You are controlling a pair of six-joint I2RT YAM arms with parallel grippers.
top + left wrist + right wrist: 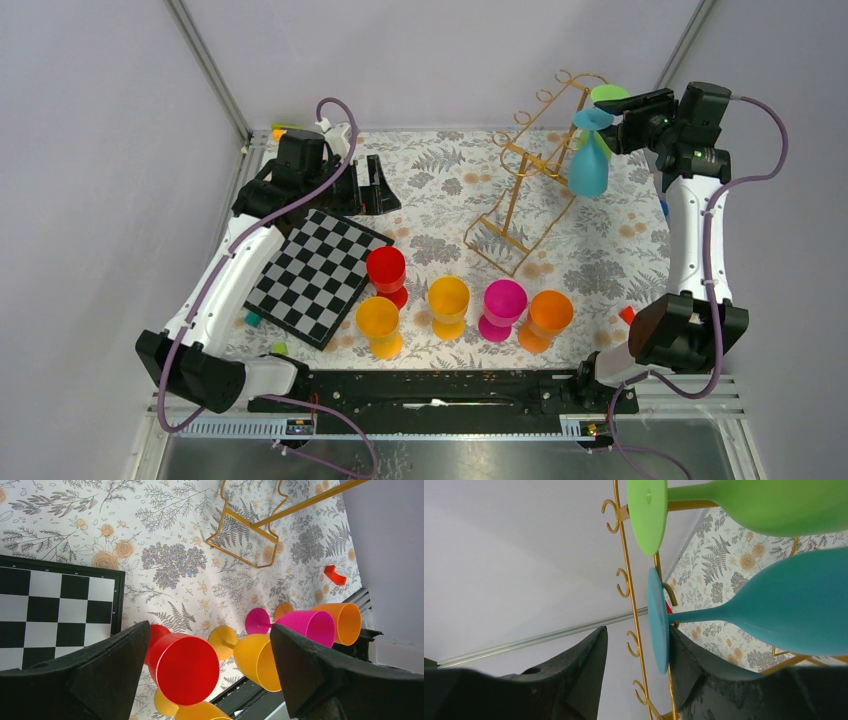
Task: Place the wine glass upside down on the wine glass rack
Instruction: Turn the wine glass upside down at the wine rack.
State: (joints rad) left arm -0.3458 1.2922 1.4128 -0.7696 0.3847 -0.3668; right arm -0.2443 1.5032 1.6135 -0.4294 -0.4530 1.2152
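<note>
**Placement all but finished**

The teal wine glass [588, 165] hangs bowl-down from the top rail of the wine glass rack [530, 170], beside a green glass [607, 95]. Only backing away seems left. The right wrist view alone shows the right pincer [638, 632] part-open around the glass's foot, with a gap on one side. The left pincer [210, 630] gapes wide, well away from the rack.

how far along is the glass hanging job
Done: green glass and blue glass hang upside down on the rack. In hand: right gripper jaws apart around the blue foot. Left: red glass, two yellow glasses, pink glass, orange glass upright on the table; left gripper open.
</note>
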